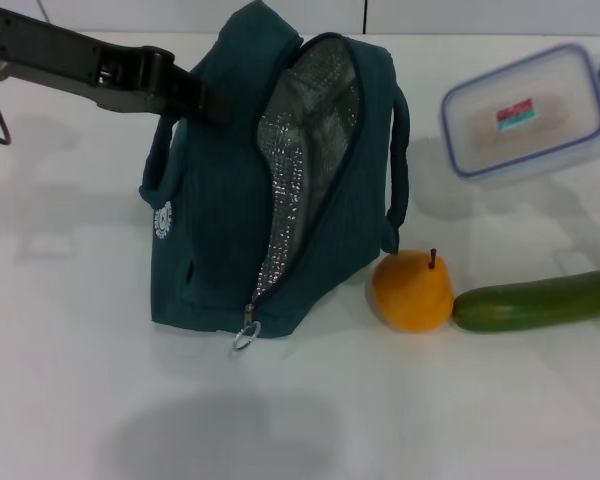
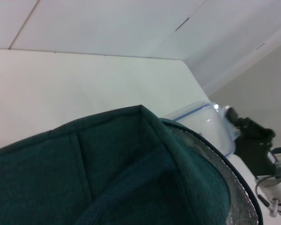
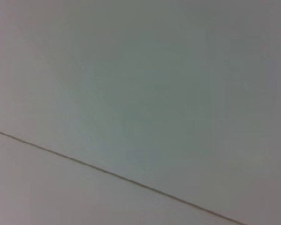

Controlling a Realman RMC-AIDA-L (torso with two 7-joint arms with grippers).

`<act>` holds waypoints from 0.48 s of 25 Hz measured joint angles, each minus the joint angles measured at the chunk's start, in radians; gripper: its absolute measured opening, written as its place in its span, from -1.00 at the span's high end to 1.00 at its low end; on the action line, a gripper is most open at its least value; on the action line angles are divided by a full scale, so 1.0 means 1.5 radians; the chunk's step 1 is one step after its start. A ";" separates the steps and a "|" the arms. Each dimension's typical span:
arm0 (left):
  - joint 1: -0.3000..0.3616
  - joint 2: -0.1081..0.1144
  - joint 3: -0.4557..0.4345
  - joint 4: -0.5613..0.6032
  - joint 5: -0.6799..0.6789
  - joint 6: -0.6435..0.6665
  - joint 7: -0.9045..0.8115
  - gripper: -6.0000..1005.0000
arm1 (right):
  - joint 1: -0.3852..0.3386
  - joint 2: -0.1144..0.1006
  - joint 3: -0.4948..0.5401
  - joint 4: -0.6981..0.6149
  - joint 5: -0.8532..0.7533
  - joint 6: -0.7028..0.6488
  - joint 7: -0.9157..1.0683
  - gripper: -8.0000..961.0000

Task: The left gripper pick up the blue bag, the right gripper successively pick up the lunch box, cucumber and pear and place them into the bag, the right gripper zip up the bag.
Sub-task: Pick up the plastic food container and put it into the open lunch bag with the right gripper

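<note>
I have the left claw clamped on the top edge of the blue bag, holding it upright on the table with its mouth unzipped and the foil lining showing. The lunch box is lifted off the table, gripped at its far right edge by the right claw, so I judge the first loading step is in hand. The pear and cucumber lie touching just beside the bag. Next I must carry the box left and tilt it through the opening.
</note>
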 joint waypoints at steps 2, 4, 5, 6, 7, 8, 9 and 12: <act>0.000 -0.001 0.000 -0.002 0.000 -0.001 0.000 0.90 | -0.003 0.000 0.000 -0.001 0.021 -0.030 0.002 0.79; -0.002 -0.001 0.000 -0.007 0.000 -0.001 0.001 0.91 | -0.003 0.000 0.000 -0.005 0.045 -0.066 0.009 0.79; -0.003 -0.001 0.000 -0.010 0.000 -0.001 0.001 0.91 | -0.003 0.000 0.000 -0.008 0.056 -0.086 0.016 0.79; -0.005 -0.001 0.000 -0.014 0.000 -0.001 0.001 0.91 | -0.003 0.000 0.000 -0.013 0.070 -0.107 0.028 0.79; -0.006 -0.001 0.000 -0.017 0.000 -0.001 0.002 0.91 | -0.001 0.000 0.000 -0.020 0.082 -0.125 0.041 0.79; -0.007 -0.001 0.000 -0.019 0.000 -0.001 0.003 0.91 | 0.001 0.000 0.000 -0.026 0.090 -0.137 0.049 0.79; -0.008 -0.001 0.000 -0.020 0.000 -0.001 0.004 0.91 | 0.005 0.000 0.000 -0.035 0.099 -0.150 0.062 0.79; -0.012 -0.001 0.000 -0.023 0.000 -0.001 0.005 0.91 | 0.026 0.000 -0.003 -0.055 0.112 -0.175 0.086 0.79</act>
